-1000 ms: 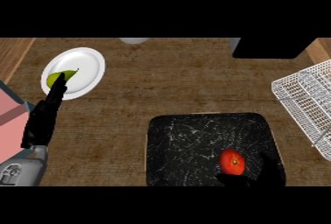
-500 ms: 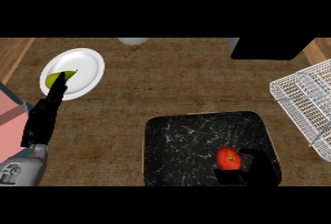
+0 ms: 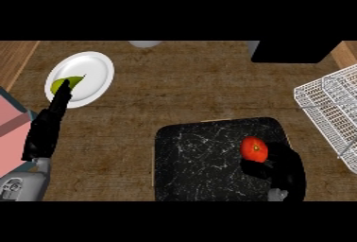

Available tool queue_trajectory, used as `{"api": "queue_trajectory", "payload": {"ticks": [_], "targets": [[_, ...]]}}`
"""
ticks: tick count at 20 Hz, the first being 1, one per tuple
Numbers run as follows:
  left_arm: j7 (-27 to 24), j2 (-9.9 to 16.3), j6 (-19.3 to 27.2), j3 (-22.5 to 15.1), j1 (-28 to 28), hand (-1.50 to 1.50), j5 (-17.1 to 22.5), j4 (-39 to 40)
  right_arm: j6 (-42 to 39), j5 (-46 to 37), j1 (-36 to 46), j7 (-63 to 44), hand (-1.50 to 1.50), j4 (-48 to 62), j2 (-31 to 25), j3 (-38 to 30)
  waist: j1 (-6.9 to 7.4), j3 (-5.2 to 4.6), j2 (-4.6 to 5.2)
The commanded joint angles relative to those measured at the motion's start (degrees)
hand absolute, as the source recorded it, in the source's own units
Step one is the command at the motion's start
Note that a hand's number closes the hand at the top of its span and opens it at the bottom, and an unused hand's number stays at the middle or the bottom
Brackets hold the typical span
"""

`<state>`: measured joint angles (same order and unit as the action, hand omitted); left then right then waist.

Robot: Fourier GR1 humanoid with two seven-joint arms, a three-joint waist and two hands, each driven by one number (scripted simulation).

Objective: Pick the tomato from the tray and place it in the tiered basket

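My right hand holds a red tomato over the right part of the black marbled tray. My right hand comes up from the lower edge just right of the tomato. Its dark fingers curve under and beside the tomato, touching its lower right side. The white wire tiered basket stands at the right edge of the counter, apart from the tray. At the left, my left hand rests open and still with straight fingers pointing up toward a plate.
A white plate with a green fruit sits at the back left. A black appliance fills the back right corner. A grey round object shows at the back edge. A pink surface borders the left.
My right hand has risen from the lower edge and lifted the tomato. The left hand has not moved.
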<state>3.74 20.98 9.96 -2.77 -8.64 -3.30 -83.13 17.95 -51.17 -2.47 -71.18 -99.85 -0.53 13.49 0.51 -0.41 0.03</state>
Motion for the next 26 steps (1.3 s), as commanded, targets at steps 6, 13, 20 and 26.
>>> {"api": "queue_trajectory", "payload": {"ticks": [6,13,20,26], "targets": [[-0.6,-1.3,-1.3,-2.5,-2.7,0.00,-0.5,-0.9,3.1,-12.3,30.4,-4.5,1.50,19.3,-4.5,-18.0,5.94,0.25,2.32],[0.7,-2.5,-0.7,-3.1,-4.8,0.00,-1.3,0.0,3.3,-29.6,48.6,-4.0,1.50,32.1,-13.2,-24.3,5.76,0.18,1.84],[1.2,-2.3,-0.5,-2.6,-6.5,0.00,-1.9,1.9,-3.3,-42.8,63.5,-7.4,1.50,46.3,-16.2,-27.6,3.99,0.22,1.32],[-1.0,-0.9,-1.6,-0.5,-3.4,0.00,-1.0,2.3,-6.0,-42.8,72.1,-3.6,1.50,56.3,-19.8,-33.8,2.59,0.35,0.86]]}}
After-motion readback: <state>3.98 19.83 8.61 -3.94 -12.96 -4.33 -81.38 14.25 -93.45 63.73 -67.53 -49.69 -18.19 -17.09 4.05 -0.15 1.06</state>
